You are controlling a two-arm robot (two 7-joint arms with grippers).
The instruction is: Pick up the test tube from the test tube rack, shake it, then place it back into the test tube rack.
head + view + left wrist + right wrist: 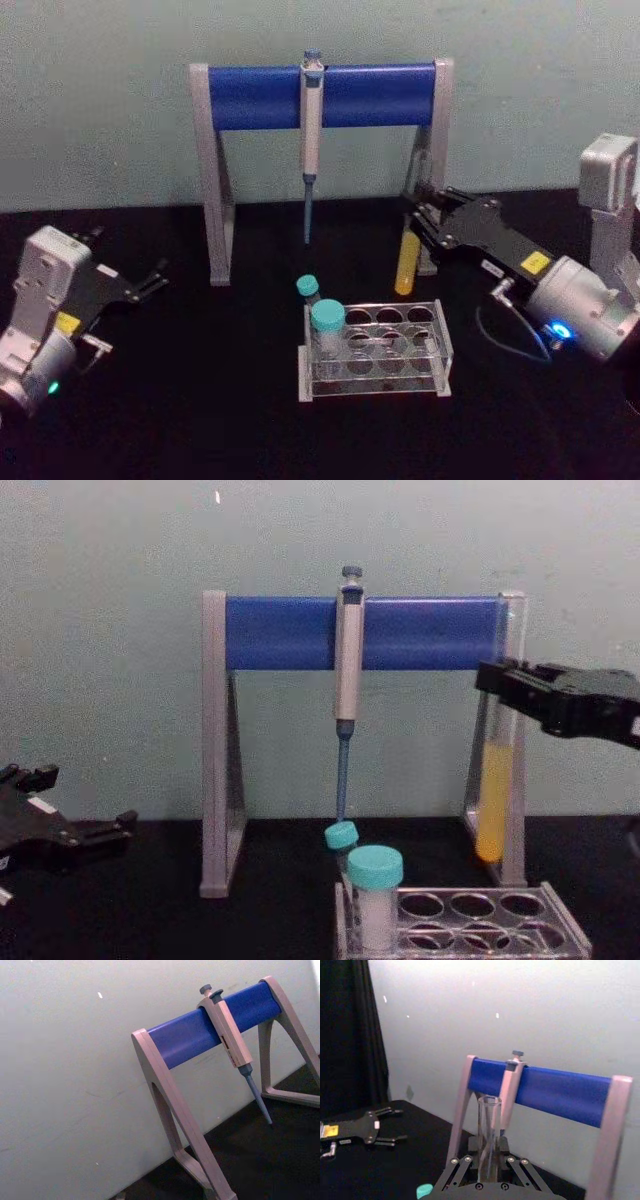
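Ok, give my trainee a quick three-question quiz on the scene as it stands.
1. True or false: the test tube stands in the rack.
2. What hangs from the blue stand? A) a pipette B) a funnel C) a brush
3. Fill in: the ____ tool grips the tube.
Key: 1 false, it is held behind the rack. 2 A. 3 right: the right tool is shut on it; the left tool sits open, idle.

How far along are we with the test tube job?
Pickup looks done: the test tube is out of the test tube rack, held upright by the right gripper near the right leg of the pipette stand. Shaking cannot be judged here. Putting it back in the rack is left. The left gripper rests open at the left.
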